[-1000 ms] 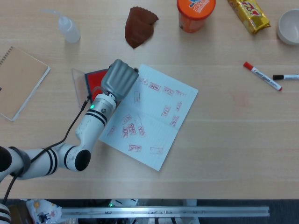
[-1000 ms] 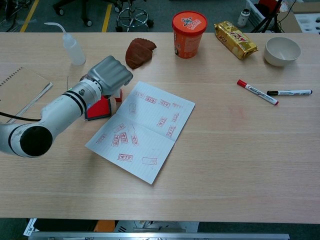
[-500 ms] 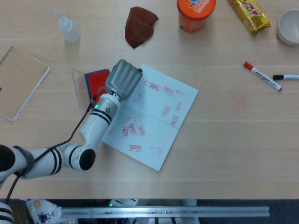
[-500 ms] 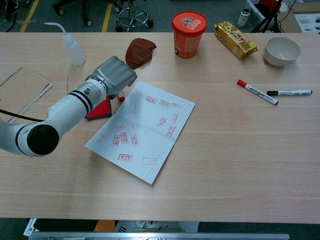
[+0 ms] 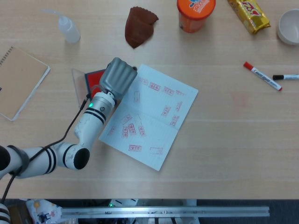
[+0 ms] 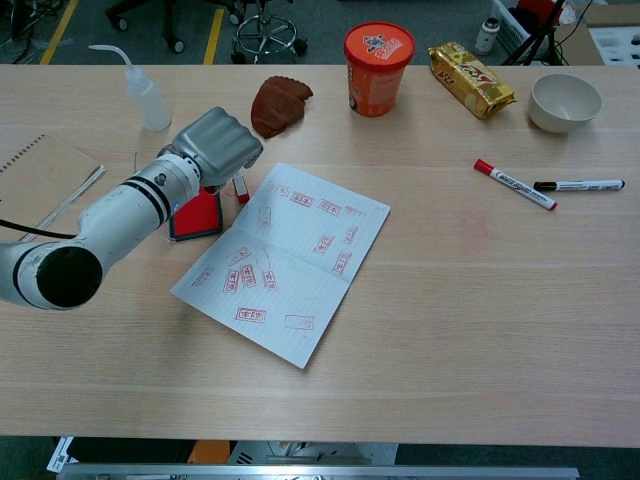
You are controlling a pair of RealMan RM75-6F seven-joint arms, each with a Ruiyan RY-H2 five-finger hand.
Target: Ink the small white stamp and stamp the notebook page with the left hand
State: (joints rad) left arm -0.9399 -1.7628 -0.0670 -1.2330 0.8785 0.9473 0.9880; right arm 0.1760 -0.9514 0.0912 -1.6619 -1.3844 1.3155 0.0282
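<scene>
A pale wooden table is carrying an open notebook at its middle, with chair legs showing on the floor beyond. At ten o'clock from the notebook, the left hand is hovering over the red ink pad, fingers curled; whether it grips the stamp beside it, I cannot tell.
</scene>
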